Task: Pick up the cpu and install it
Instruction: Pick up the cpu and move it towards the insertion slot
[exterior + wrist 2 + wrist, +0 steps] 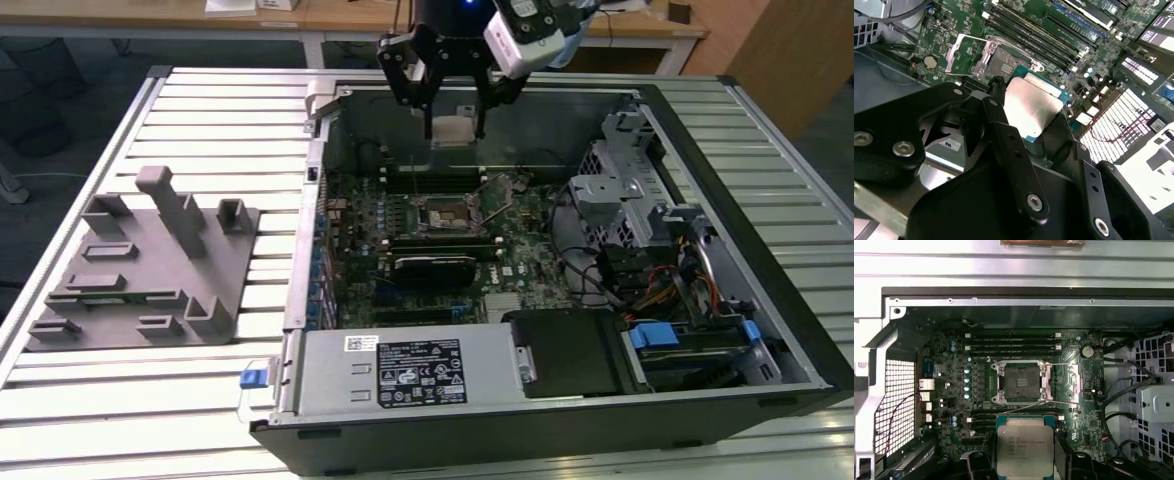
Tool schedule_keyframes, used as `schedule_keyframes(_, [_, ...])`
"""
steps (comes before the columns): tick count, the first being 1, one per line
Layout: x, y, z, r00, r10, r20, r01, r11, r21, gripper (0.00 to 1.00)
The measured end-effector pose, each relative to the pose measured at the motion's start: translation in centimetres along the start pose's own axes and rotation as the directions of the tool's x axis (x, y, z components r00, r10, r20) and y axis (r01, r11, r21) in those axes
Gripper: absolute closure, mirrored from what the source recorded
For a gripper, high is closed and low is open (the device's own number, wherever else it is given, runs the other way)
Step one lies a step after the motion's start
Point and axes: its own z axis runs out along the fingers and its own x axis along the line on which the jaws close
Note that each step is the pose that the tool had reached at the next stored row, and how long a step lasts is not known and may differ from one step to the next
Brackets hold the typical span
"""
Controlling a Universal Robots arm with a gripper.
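Observation:
The cpu (454, 131), a flat square chip with a silvery top, hangs between the black fingers of my gripper (454, 120), which is shut on its edges. It hovers over the back part of the open computer case (315, 150), well above the motherboard. In the first wrist view the cpu (1025, 447) sits a little off from the uncovered socket (1019, 382). In the second wrist view the cpu (1031, 107) shines between the fingers (999, 117), with the socket (996, 57) beyond it. From the exterior view the socket (443, 212) lies below and nearer the camera than the gripper.
Memory slots (1011, 342) flank the socket. A drive cage and cables (641, 220) fill the case at the exterior view's right, and a power supply (400, 375) sits at its front. A grey holder block (140, 265) with posts stands on the slatted table at the left.

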Motion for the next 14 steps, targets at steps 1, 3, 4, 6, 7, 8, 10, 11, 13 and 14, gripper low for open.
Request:
schedule_keyframes(1, [0.01, 0.02, 0.18, 1.0000, 0.001, -0.0004, -0.001, 1.0000, 0.0001, 0.46])
schedule_keyframes(3, [0.03, 0.18, 0.56, 1.0000, 0.003, -0.0019, -0.003, 1.0000, 0.0002, 0.46])
schedule_keyframes(4, [0.04, 0.26, 0.75, 1.0000, 0.003, -0.0028, -0.003, 1.0000, 0.0003, 0.46])
schedule_keyframes(6, [0.03, 0.47, 1.13, 1.0000, 0.003, -0.0043, -0.003, 1.0000, 0.0003, 0.46])
schedule_keyframes(7, [0.02, 0.59, 1.32, 1.0000, 0.003, -0.0051, -0.003, 1.0000, 0.0002, 0.46])
schedule_keyframes(8, [0.02, 0.69, 1.50, 1.0000, 0.003, -0.0062, -0.003, 1.0000, 0.0003, 0.46])
schedule_keyframes(10, [-0.01, 0.83, 1.86, 0.9999, 0.003, -0.0096, -0.003, 1.0000, 0.0006, 0.46])
schedule_keyframes(11, [-0.04, 0.90, 2.07, 0.9999, 0.004, -0.0113, -0.004, 1.0000, 0.0005, 0.46])
schedule_keyframes(13, [-0.15, 1.00, 2.45, 0.9999, 0.004, -0.0142, -0.004, 1.0000, 0.0005, 0.46])
schedule_keyframes(14, [-0.22, 1.05, 2.63, 0.9999, 0.004, -0.0157, -0.004, 1.0000, 0.0007, 0.46])
